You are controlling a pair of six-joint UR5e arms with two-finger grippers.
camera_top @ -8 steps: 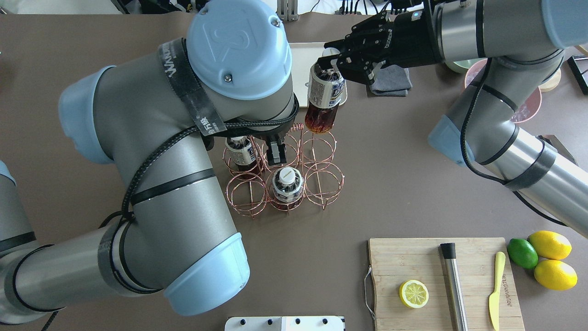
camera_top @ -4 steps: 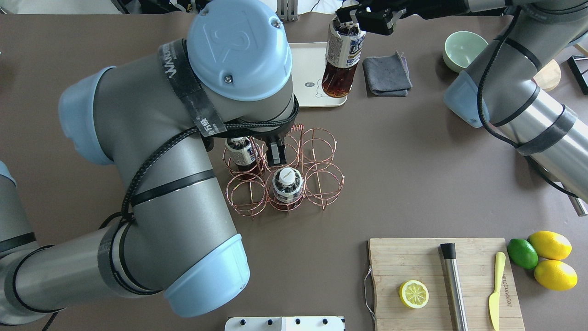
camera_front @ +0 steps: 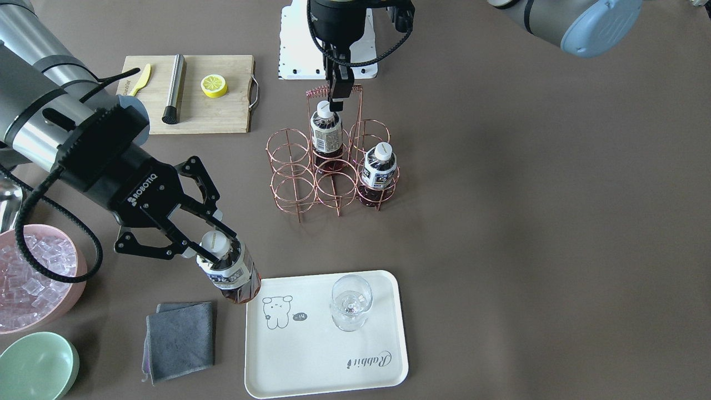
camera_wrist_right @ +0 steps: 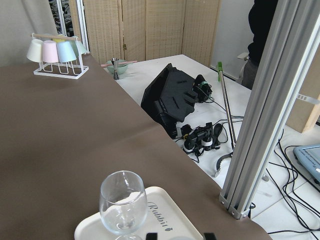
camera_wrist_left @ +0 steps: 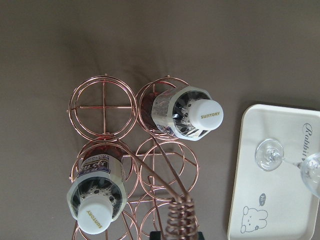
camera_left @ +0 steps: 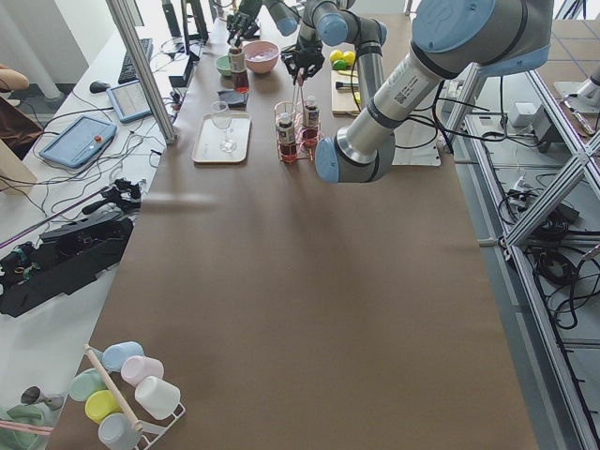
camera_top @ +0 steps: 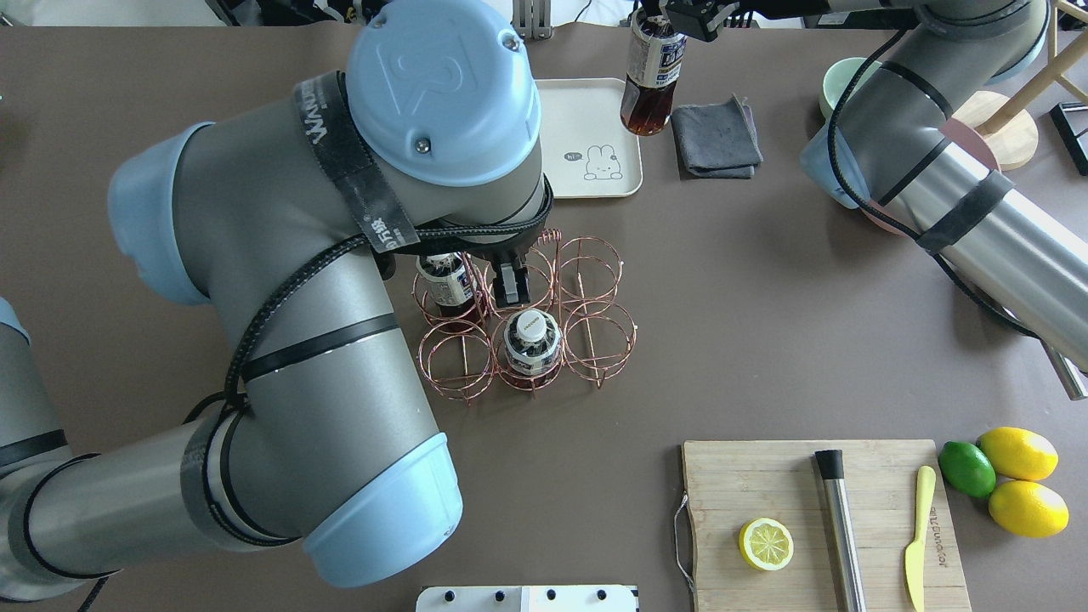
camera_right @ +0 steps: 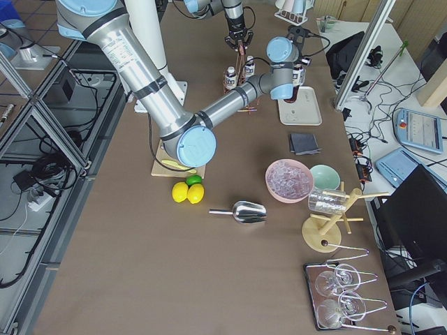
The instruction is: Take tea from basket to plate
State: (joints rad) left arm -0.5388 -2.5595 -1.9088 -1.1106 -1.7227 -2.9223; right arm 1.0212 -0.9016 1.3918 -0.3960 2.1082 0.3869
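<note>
My right gripper [camera_front: 218, 251] is shut on the neck of a tea bottle [camera_front: 235, 276], which hangs tilted just off the upper-left corner of the cream plate [camera_front: 328, 358] in the front-facing view, between it and a grey cloth. From overhead, the held bottle [camera_top: 648, 75] sits at the plate's [camera_top: 578, 110] right edge. The copper wire basket [camera_front: 289, 183] holds two more tea bottles [camera_front: 325, 131] [camera_front: 380, 166]. My left gripper [camera_front: 338, 95] is shut on the basket's coiled handle [camera_wrist_left: 178, 222].
A clear glass [camera_front: 350, 301] stands on the plate. A grey cloth [camera_front: 180, 339], a pink bowl of ice [camera_front: 33, 278] and a mint bowl [camera_front: 36, 366] lie beside the right arm. A cutting board [camera_front: 222, 114] carries a lemon half, a metal rod and a knife.
My right gripper has carried the tea bottle away from the basket to the plate's upper-left corner in the front-facing view. The left arm and the basket have stayed still.
</note>
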